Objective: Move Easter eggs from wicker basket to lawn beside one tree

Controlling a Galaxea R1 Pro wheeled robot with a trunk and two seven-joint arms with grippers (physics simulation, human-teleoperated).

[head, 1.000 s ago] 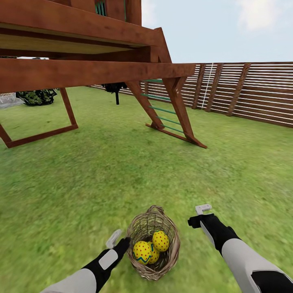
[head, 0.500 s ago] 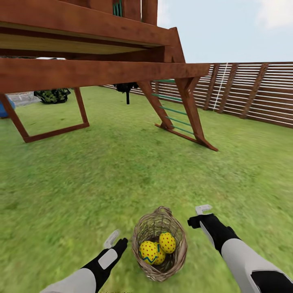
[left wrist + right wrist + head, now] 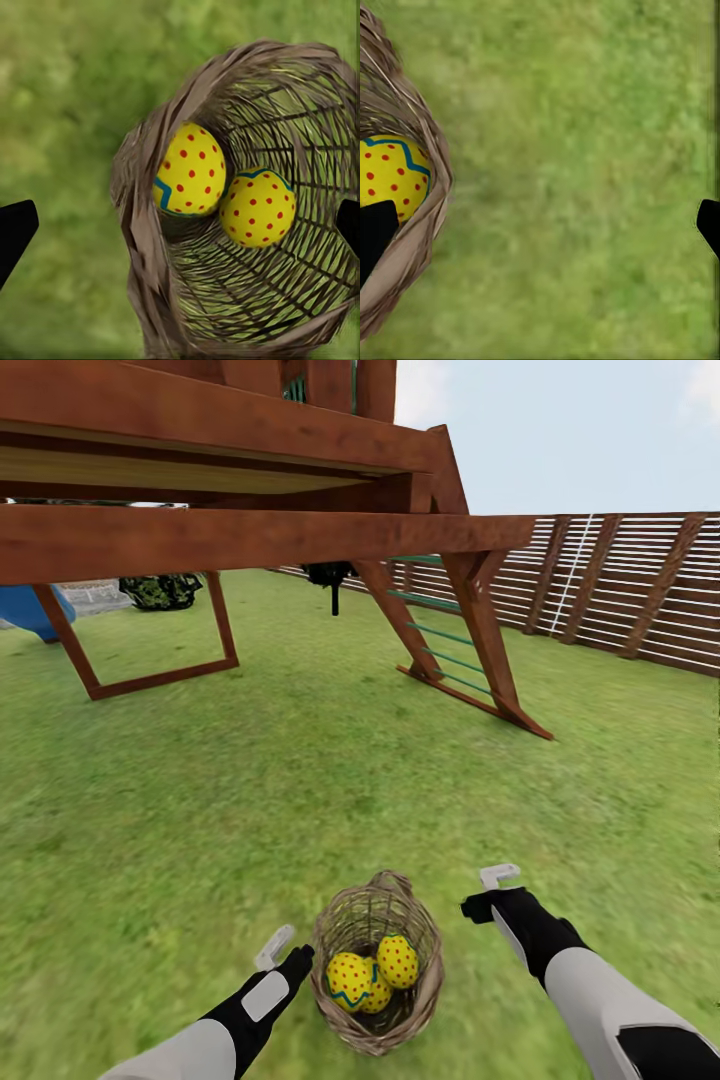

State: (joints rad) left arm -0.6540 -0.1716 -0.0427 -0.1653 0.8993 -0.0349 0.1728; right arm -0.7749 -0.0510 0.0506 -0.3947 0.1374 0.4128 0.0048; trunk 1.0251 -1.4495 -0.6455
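A wooden play frame (image 3: 250, 480) towers over the lawn (image 3: 300, 780). Nearer, the wicker basket (image 3: 378, 970) sits between both arms, Easter eggs (image 3: 372, 972) inside. Left gripper (image 3: 275, 948) and right gripper (image 3: 499, 876) hover spread apart, holding nothing.

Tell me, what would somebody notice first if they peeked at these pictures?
Probably the bright yellow Easter eggs with red dots, sitting in the wicker basket on the lawn between the robot's two arms. Next comes the big brown wooden play frame towering over the grass ahead, with the slatted fence behind it to the right.
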